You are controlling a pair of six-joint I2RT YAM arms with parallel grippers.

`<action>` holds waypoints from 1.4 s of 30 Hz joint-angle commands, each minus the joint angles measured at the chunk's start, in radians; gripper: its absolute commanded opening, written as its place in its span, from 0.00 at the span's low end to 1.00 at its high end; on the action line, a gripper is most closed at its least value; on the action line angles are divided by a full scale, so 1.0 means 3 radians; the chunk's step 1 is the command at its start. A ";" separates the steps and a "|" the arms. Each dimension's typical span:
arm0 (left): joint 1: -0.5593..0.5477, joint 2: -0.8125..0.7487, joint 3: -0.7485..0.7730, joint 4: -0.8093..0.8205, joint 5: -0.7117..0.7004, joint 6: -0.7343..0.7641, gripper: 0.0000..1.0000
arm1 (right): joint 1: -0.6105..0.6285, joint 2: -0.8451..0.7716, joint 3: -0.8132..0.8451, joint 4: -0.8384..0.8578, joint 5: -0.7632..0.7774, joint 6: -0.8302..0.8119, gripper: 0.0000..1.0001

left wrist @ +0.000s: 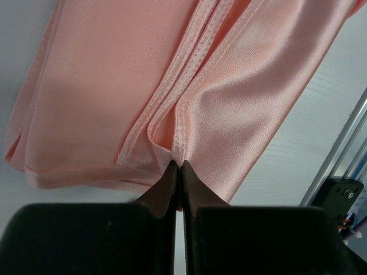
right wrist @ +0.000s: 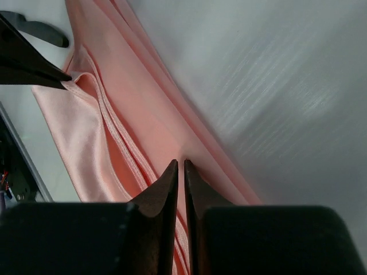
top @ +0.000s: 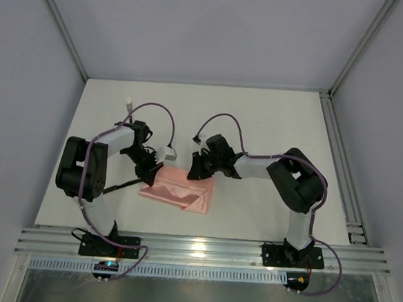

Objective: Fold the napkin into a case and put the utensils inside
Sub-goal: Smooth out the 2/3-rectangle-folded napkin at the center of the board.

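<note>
Since the napkin [top: 178,193] is a thin cloth with a satin sheen, expect it to weigh almost nothing, hold no shape of its own and slide readily, ply over ply and over the smooth white table [top: 259,120]; any crease will likely relax unless it is pressed or pinned. Not fragile, but a careless drag could pull the whole stack askew. Best purchase looks to be the stitched hems, where the doubled edge gives a firmer, less slick ridge, and the corners, taken shallow so only the wanted ply comes up. Position: lying flat near the front middle of the table, between the two arms, partly folded into a rough slanted oblong rather than a finished pocket. Looks: salmon-pink, glossy, soft rolling wrinkles, several layers overlapping, two hemmed edges running side by side down the middle in the left wrist view. Left pincer [left wrist: 178,165] is clenched on the napkin, its tips biting a hemmed fold at the cloth's left end. Right pincer [right wrist: 179,165] sits low over the napkin's opposite end, jaws drawn nearly together with a thin slit between; whether a ply is caught there I cannot tell
</note>
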 commanded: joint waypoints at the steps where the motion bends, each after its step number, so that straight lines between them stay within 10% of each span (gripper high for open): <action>1: 0.0019 -0.0120 -0.0062 -0.0052 -0.0064 0.0060 0.01 | -0.0030 0.0141 0.0091 0.0263 -0.0054 0.0324 0.11; 30: -0.0103 -0.0605 0.0168 0.0193 0.0151 -0.0318 0.57 | -0.0188 0.0310 -0.0287 0.0847 -0.0330 0.0704 0.07; 42: -0.1065 -0.0090 0.0326 0.0945 -0.0350 -0.0958 0.47 | -0.0193 0.0285 -0.0323 0.0877 -0.0325 0.0734 0.06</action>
